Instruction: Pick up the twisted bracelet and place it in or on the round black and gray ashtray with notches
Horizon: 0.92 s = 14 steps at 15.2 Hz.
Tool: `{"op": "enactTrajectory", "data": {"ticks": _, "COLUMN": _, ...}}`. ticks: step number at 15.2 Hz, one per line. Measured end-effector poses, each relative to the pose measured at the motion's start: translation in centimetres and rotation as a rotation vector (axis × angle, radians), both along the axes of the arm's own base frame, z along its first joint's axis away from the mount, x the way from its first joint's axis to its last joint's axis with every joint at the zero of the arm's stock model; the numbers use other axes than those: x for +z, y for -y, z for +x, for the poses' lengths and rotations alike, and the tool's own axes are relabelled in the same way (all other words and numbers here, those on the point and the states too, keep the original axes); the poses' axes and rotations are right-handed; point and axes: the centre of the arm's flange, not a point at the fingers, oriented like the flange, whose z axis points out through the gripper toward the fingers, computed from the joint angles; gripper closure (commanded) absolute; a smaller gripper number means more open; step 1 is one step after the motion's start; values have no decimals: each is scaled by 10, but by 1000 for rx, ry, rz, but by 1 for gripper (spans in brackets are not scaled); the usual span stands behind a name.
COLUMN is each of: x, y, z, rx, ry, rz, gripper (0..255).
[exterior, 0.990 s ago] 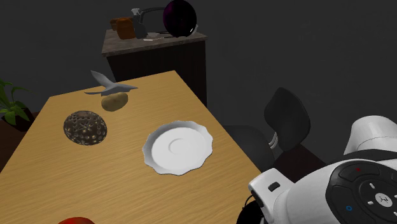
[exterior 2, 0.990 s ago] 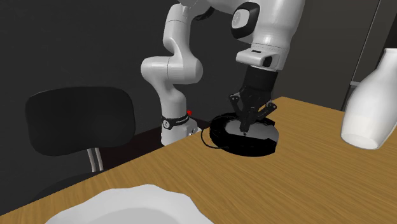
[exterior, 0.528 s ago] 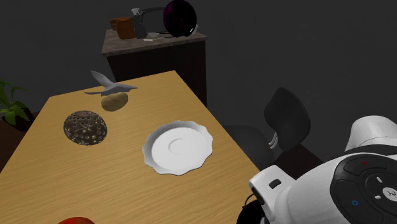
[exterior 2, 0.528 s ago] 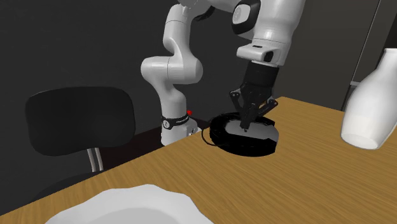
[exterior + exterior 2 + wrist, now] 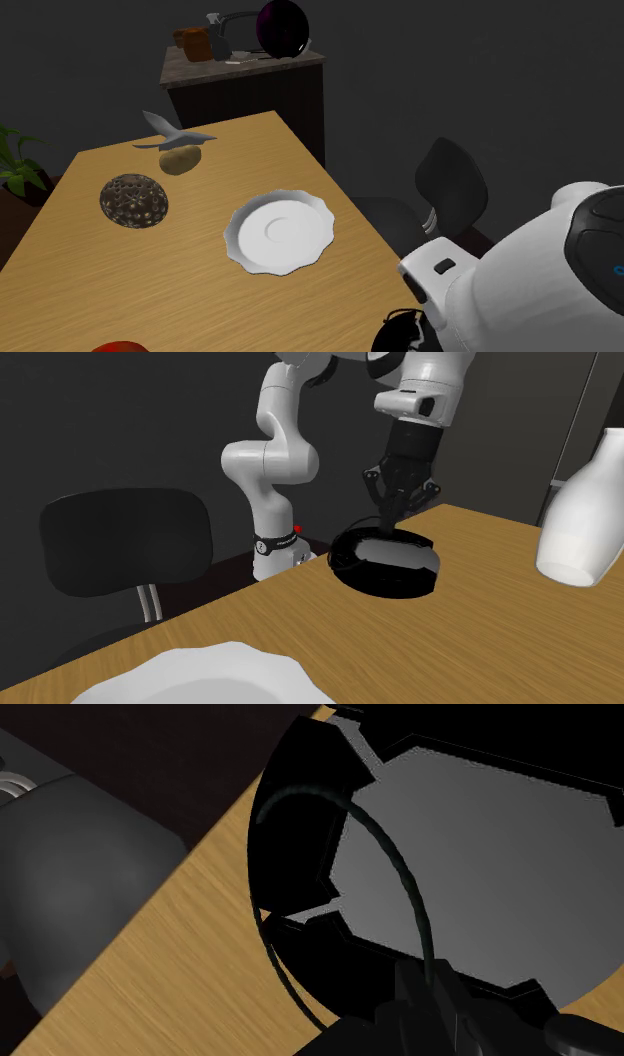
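Dim, even light with faint, soft-edged shadows throughout.

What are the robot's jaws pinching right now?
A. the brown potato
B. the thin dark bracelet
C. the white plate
B: in the wrist view the jaws are shut on a strand of the thin dark bracelet, and its loop curves out over the rim of the black and grey ashtray.
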Motion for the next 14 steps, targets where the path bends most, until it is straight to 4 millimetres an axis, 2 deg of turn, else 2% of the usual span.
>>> {"op": "enactTrajectory", "data": {"ticks": 8, "x": 41, "y": -2, "z": 1, "rx": 1, "ry": 1, "rz": 2, "gripper": 255}}
{"op": "enactTrajectory", "data": {"ticks": 12, "x": 60, "y": -25, "z": -30, "rx": 1, "ry": 0, "rz": 1, "gripper": 255}}
{"op": "enactTrajectory", "data": {"ticks": 13, "x": 61, "y": -25, "z": -30, "rx": 1, "ry": 0, "rz": 1, "gripper": 0}}
{"op": "enactTrajectory", "data": {"ticks": 14, "x": 61, "y": -25, "z": -30, "rx": 1, "ry": 0, "rz": 1, "gripper": 0}}
